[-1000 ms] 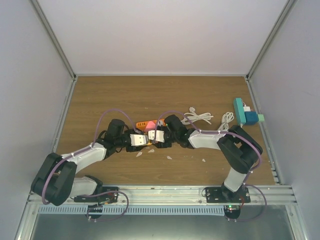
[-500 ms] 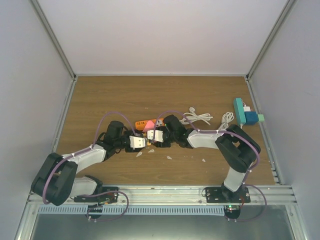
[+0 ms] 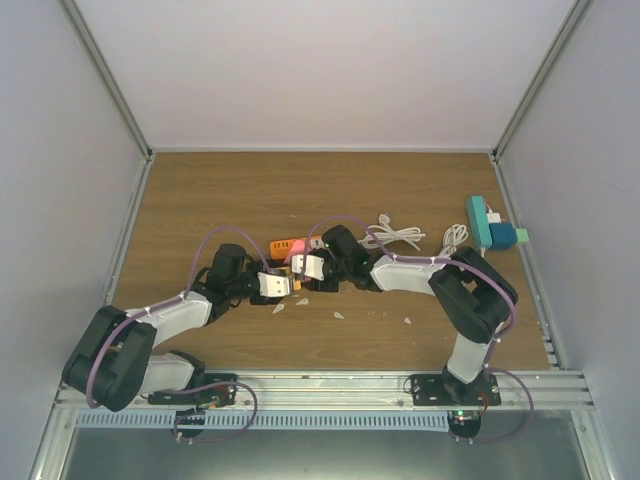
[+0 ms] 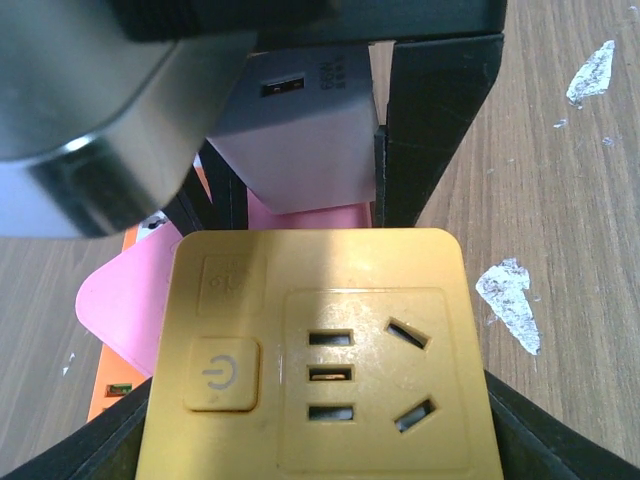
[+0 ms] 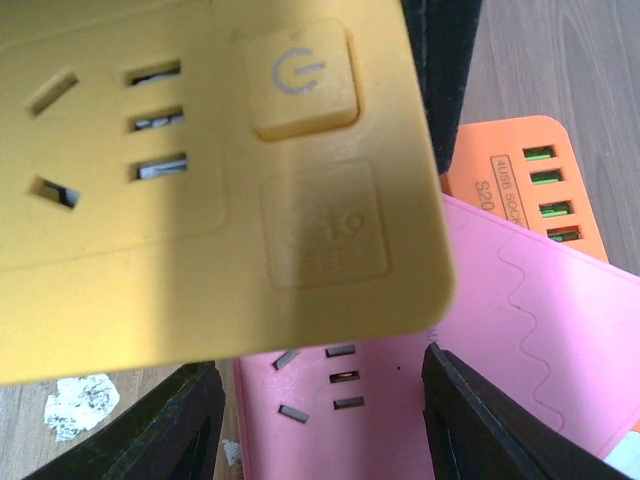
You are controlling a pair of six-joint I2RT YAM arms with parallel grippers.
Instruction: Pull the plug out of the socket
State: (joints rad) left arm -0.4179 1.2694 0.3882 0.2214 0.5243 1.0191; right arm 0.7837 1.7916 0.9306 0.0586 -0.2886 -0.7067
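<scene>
The left gripper [image 3: 280,287] gripped the yellow socket [image 4: 315,350] by its sides, just near of the pink power strip [image 5: 500,350]. The right gripper [image 3: 303,268] gripped that strip. An orange USB strip [image 5: 530,170] lay just beside it.

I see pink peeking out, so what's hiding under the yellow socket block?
Under the yellow socket block lies a pink socket plate, with an orange USB strip beside it. The yellow block covers much of the pink plate, so whatever is on that part is hidden.
</scene>
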